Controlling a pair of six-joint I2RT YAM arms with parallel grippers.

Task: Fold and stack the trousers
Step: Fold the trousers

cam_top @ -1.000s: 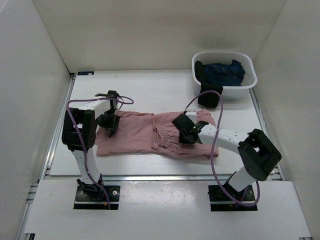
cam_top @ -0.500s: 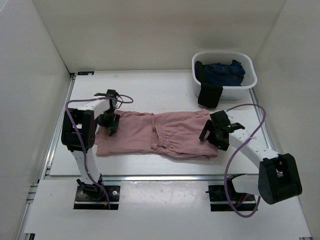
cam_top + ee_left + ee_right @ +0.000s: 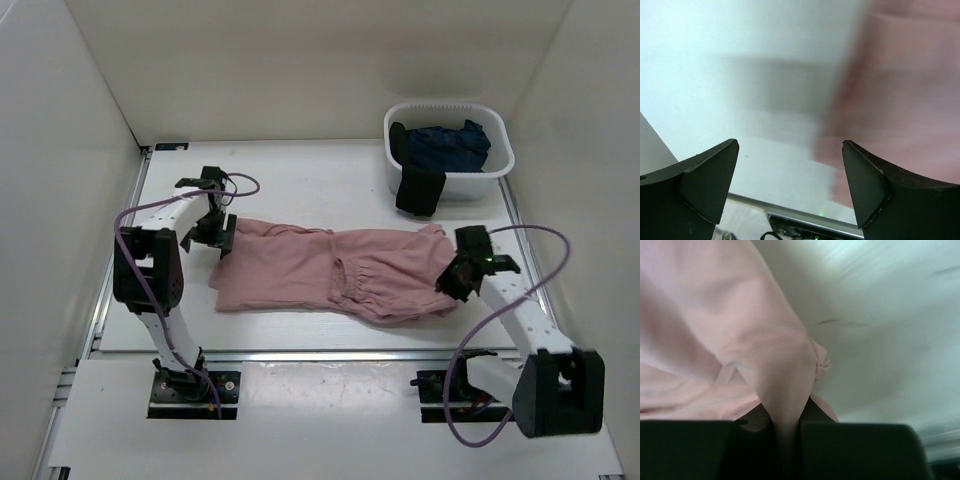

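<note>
Honestly, my right gripper (image 3: 458,280) has just a thin pinch of the pink trousers (image 3: 310,272) at their right end; they lie spread across the table (image 3: 300,180). My left gripper (image 3: 213,228) hangs wide open by the other end (empty). Tug now and that thin fabric could slip out or bunch.

In the left wrist view we see the dusty-pink trousers of thin wrinkly fabric (image 3: 900,90) only as a smear cut off at the right edge. In the right wrist view their fold vanishes into the black right gripper (image 3: 786,432), itself cropped below, over a blurred white table (image 3: 880,315)
</note>
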